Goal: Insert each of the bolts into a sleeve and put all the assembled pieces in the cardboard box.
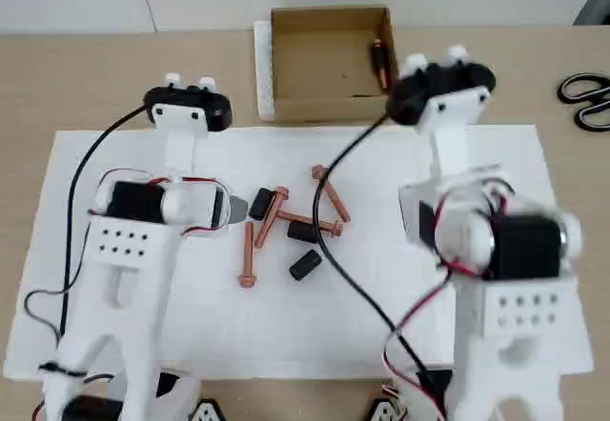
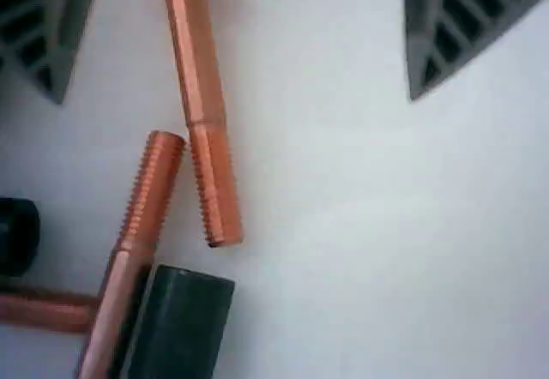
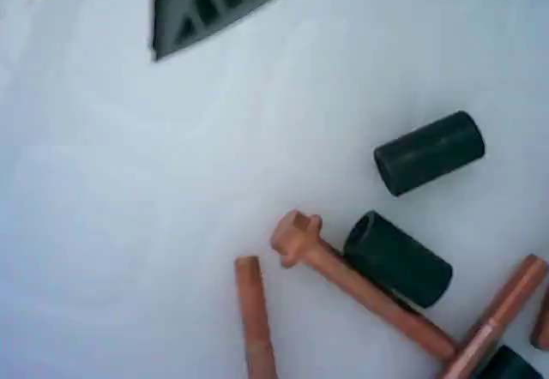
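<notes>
Several copper bolts and three black sleeves lie loose mid-mat between the arms. One bolt [image 1: 248,254] lies alone; in the left wrist view this bolt [image 2: 199,96] lies on the mat under the gap of my open left gripper [image 2: 236,96]. A second bolt [image 2: 141,225] leans beside a sleeve [image 2: 180,327]. My right arm [image 1: 496,240] hangs over the mat's right side; one finger [image 3: 214,2] shows, with bare mat beside it. Farther off lie two sleeves [image 3: 429,152] [image 3: 397,259] and a bolt [image 3: 360,289]. The cardboard box [image 1: 286,59] holds one sleeved bolt [image 1: 381,59].
The white mat [image 1: 143,335] covers the table's middle, with bare room in front of the parts. The box stands behind the mat's far edge. Scissors [image 1: 586,97] lie at the far right. A black cable [image 1: 353,278] crosses the mat beside the parts.
</notes>
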You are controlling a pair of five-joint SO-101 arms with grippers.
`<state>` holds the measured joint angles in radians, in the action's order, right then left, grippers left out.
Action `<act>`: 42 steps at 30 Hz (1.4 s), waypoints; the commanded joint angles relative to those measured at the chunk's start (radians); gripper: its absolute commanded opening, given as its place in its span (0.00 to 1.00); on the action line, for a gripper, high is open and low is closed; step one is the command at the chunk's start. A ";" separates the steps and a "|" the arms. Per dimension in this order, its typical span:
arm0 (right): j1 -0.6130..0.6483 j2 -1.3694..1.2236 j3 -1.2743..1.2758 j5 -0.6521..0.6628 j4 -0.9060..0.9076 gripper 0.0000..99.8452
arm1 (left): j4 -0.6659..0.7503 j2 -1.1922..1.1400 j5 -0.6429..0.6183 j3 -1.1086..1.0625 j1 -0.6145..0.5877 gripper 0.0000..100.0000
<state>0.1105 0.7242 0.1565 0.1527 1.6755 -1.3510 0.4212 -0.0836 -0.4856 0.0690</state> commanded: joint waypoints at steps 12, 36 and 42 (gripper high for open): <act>-0.016 0.390 0.417 -0.003 -0.225 0.22 | -0.106 -0.221 -0.040 0.024 0.014 0.24; 0.150 -0.160 0.404 -0.233 -0.424 0.22 | -0.362 -0.236 0.071 0.254 -0.178 0.24; 0.243 -0.165 0.405 -0.232 -0.401 0.22 | -0.399 -0.236 0.069 0.259 -0.245 0.24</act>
<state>0.3330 0.5616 0.5754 -0.0713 1.2674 -1.7238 0.1741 -0.0222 -0.2647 -0.1580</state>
